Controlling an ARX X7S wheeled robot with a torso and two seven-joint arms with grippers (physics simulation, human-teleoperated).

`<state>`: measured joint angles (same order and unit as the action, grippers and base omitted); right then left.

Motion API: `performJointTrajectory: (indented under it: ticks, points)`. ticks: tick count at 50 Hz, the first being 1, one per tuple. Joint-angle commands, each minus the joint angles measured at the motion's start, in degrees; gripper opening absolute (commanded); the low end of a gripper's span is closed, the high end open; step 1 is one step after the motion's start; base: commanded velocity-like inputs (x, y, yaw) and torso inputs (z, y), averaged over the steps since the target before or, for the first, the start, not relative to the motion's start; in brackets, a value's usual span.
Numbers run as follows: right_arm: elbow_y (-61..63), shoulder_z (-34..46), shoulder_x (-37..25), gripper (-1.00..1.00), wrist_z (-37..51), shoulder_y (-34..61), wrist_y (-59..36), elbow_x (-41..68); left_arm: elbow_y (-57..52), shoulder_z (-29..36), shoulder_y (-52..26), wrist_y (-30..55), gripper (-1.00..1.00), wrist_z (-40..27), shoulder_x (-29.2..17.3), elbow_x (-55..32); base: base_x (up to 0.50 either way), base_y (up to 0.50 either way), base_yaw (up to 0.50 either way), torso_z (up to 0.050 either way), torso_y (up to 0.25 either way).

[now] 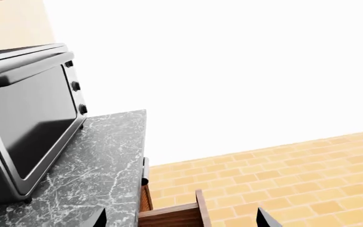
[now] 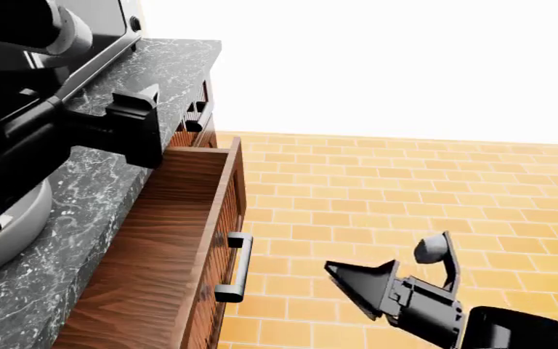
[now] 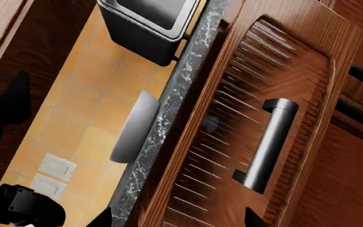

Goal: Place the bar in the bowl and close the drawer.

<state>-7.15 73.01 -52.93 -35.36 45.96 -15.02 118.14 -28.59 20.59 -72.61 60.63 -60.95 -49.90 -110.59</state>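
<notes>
The drawer [image 2: 177, 240] stands pulled out from under the marble counter, its ribbed front and silver handle [image 2: 235, 265] facing the floor side. It also shows in the right wrist view [image 3: 232, 118] with its handle [image 3: 266, 146]. The light-grey bowl [image 2: 8, 225] sits on the counter at the left edge, partly hidden by my left arm; it also shows in the right wrist view [image 3: 134, 127]. The bar is not in view. My left gripper [image 2: 134, 127] is open and empty over the counter edge by the drawer's far end [image 1: 183, 218]. My right gripper [image 2: 342, 278] is open and empty, pointing at the drawer front [image 3: 178, 220].
A black toaster oven [image 1: 30, 123] stands on the grey marble counter [image 1: 99, 161] beyond the bowl. Narrower ribbed drawers [image 2: 197, 116] lie past the open drawer. Orange tiled floor [image 2: 405, 196] spreads to the right.
</notes>
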Motion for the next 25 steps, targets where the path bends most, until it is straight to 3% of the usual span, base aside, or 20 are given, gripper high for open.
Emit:
performJointTrajectory:
  ticks: [1,6,10,15,20,25]
  points:
    - [5.2,-3.5,-12.3,1.0,-8.6,-14.7,16.4,3.9,1.0,4.0,-2.3,0.6,1.0,-4.6,2.9,-0.4,0.0,0.0,0.0,0.0,0.0]
    - [2.1,-4.4,-13.2,1.0,-14.5,-21.7,22.9,9.3,1.1,5.6,-3.6,0.4,1.0,-7.0,5.0,-0.1,0.0,0.0,0.0,0.0,0.0]
    - [-5.8,-4.8,-10.1,1.0,-18.7,-25.3,24.2,14.4,1.7,7.7,-4.3,0.8,1.0,-8.8,6.9,0.8,0.0,0.0,0.0,0.0,0.0]
    - [-29.1,-4.4,-0.7,1.0,-23.2,-26.7,18.7,22.0,1.9,9.8,-4.7,1.8,1.0,-9.3,9.1,3.8,0.0,0.0,0.0,0.0,0.0]
    - [-62.3,-2.0,12.5,1.0,-32.8,-23.0,0.7,25.0,4.7,12.9,-5.5,2.7,1.0,-11.4,11.9,5.0,0.0,0.0,0.0,0.0,0.0]
    - [-67.6,-1.0,14.1,1.0,-35.0,-22.8,-2.6,26.2,3.8,18.0,-9.4,5.0,1.0,-18.3,16.4,5.0,0.0,0.0,0.0,0.0,0.0]
